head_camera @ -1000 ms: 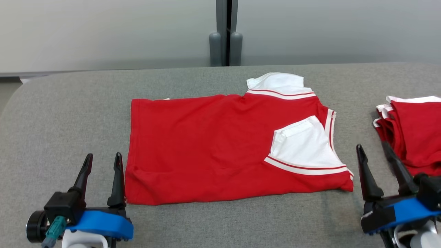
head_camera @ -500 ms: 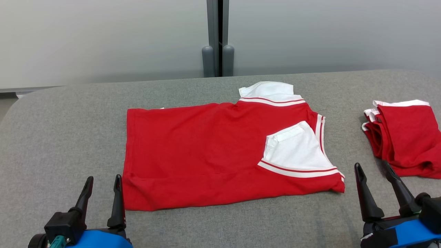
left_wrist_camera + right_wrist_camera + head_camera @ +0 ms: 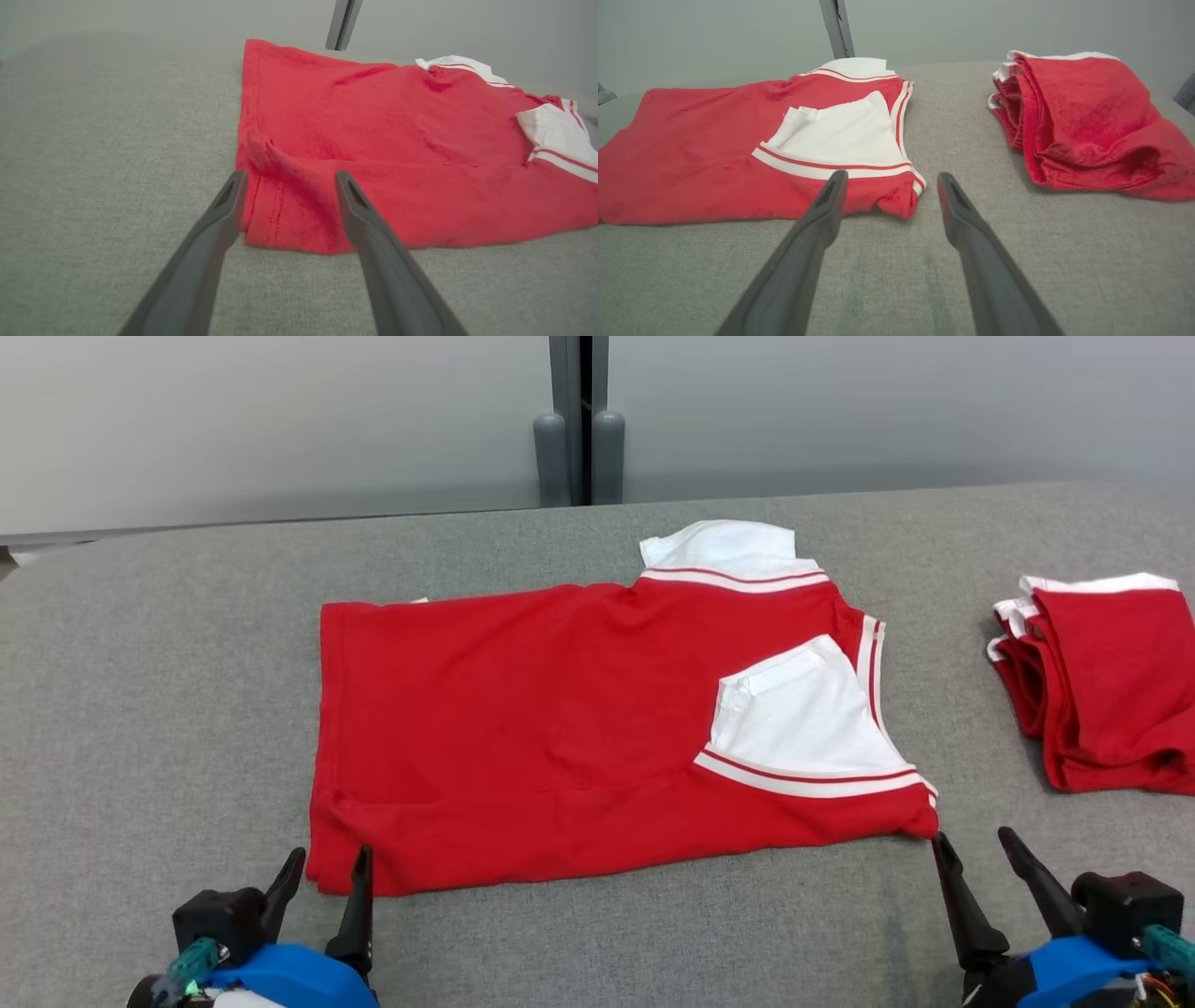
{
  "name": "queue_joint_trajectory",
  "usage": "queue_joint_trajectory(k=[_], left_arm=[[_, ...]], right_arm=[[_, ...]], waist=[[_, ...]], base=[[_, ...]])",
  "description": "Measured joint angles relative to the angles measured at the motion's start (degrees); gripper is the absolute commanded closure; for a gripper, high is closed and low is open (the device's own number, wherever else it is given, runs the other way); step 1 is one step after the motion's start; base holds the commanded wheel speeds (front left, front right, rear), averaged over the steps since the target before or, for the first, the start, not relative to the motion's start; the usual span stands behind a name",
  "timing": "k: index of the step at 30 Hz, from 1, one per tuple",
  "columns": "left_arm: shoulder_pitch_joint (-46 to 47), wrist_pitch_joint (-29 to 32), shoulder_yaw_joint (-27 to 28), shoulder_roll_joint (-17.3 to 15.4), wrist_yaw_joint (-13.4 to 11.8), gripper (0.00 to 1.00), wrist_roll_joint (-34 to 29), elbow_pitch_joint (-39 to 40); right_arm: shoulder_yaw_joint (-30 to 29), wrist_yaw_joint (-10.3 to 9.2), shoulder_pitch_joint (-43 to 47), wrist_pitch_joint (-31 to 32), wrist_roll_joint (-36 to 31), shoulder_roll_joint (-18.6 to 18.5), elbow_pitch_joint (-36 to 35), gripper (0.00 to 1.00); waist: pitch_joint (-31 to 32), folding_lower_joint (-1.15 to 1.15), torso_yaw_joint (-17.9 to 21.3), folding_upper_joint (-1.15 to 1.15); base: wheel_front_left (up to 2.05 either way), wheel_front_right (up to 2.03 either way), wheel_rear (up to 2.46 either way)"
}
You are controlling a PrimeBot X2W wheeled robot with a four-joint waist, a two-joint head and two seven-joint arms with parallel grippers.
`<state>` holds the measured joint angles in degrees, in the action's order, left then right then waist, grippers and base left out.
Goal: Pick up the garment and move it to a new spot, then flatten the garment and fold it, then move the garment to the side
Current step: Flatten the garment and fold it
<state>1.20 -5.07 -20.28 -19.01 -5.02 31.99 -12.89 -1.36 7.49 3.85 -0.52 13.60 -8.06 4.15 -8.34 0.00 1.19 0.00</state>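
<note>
A red garment (image 3: 560, 737) with white, red-striped trim is seen spread flat at the middle of the grey padded table (image 3: 140, 709), its hem turned toward the table's left end and its sleeves toward the right end. One white sleeve (image 3: 803, 719) is folded over the red body on the side nearer the table's front edge, and a second white part (image 3: 724, 546) is shown on the side nearer the back edge. A small ridge of cloth is raised at the hem corner by the front edge. The left gripper (image 3: 330, 854) is held over the table's front edge at that corner, fingers spread wide and nothing gripped; whether the cloth is touched cannot be told. The right gripper (image 3: 971, 835) is held likewise at the sleeve-end corner, fingers apart and empty. A stack of folded red garments (image 3: 1111, 681) is laid at the table's right end, well apart. Pale wall panels (image 3: 280, 429) and a grey post (image 3: 571, 420) are seen behind the table's back edge.
</note>
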Motion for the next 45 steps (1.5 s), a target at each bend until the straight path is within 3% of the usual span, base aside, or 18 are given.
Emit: queue_joint_trajectory(k=[12, 13, 14, 15, 16, 17, 25, 33, 42, 43, 44, 45], left_arm=[[7.32, 6.12, -0.18, 0.7, 4.82, 0.02, 5.04, -11.37], [7.63, 6.7, -0.2, 0.73, 5.27, 0.35, 5.42, -11.73], [7.87, 7.2, -0.19, 0.75, 5.82, 0.69, 6.04, -12.0], [8.08, 7.53, -0.22, 0.7, 6.13, 1.0, 6.31, -12.17], [8.19, 7.68, -0.14, 0.76, 6.54, 1.0, 6.66, -12.23], [8.19, 7.67, -0.03, 0.76, 6.59, 1.0, 6.99, -12.18], [6.46, 5.88, 0.36, 0.34, 6.38, 1.0, 7.15, -7.97], [-0.4, 9.57, 0.99, -1.94, 3.44, 1.0, 8.81, 0.38], [-10.0, 15.29, 1.08, -3.44, -0.26, 1.0, 11.9, 6.62], [-10.2, 14.94, 0.96, -3.32, -0.53, 0.6, 11.82, 6.43], [-10.21, 14.67, 0.55, -3.32, -0.65, 0.0, 11.02, 6.05], [-10.24, 14.04, 0.47, -3.03, -0.55, 0.0, 10.9, 5.63]], right_arm=[[4.02, 0.0, -14.14, -1.8, 5.13, -2.18, 20.7, 0.0], [4.65, 0.0, -14.99, -1.38, 5.78, -2.38, 22.06, 0.0], [5.12, 0.0, -15.61, -0.82, 6.22, -2.63, 23.35, 0.08], [5.63, 0.0, -16.1, -1.07, 6.9, -2.8, 24.29, 0.57], [6.2, 0.0, -16.57, -1.05, 7.48, -3.11, 25.07, 0.74], [6.56, 0.0, -17.08, -1.15, 8.24, -3.35, 25.73, 1.0], [7.8, 0.0, -17.98, -5.24, 12.38, -5.59, 26.36, 1.0], [4.69, 0.02, -9.6, -4.37, 13.65, -6.53, 19.01, 1.0], [-1.22, 0.02, 5.69, 1.54, 10.44, -0.16, 7.16, 1.0], [-1.32, 0.01, 6.14, 2.18, 10.0, 0.16, 6.82, 0.61], [-1.26, 0.01, 6.25, 2.24, 9.43, 0.34, 6.25, 0.13], [-1.27, 0.01, 6.31, 2.21, 8.77, 0.41, 5.68, 0.0]], waist=[[-4.85, 0.0, -0.5, 0.0], [-4.92, 0.0, -0.56, 0.0], [-4.97, 0.0, -0.65, 0.0], [-5.01, 0.0, -0.78, 0.0], [-5.01, 0.0, -0.9, 0.0], [-5.04, 0.0, -0.98, 0.0], [-4.23, 0.01, -2.07, 0.0], [-1.17, 0.0, -2.76, 0.0], [1.37, -0.01, -2.5, 0.0], [1.51, -0.01, -2.46, 0.0], [1.64, -0.01, -2.43, 0.0], [1.81, -0.01, -2.41, 0.0]], base=[[0.0, 0.0, 0.0], [0.0, 0.0, 0.0], [0.0, 0.0, 0.0], [0.0, 0.0, 0.0], [0.0, 0.0, 0.0], [0.0, 0.0, 0.0], [0.0, 0.0, 0.0], [0.0, 0.0, 0.0], [0.0, 0.0, 0.0], [0.0, 0.0, 0.0], [0.0, 0.0, 0.0], [0.0, 0.0, 0.0]])
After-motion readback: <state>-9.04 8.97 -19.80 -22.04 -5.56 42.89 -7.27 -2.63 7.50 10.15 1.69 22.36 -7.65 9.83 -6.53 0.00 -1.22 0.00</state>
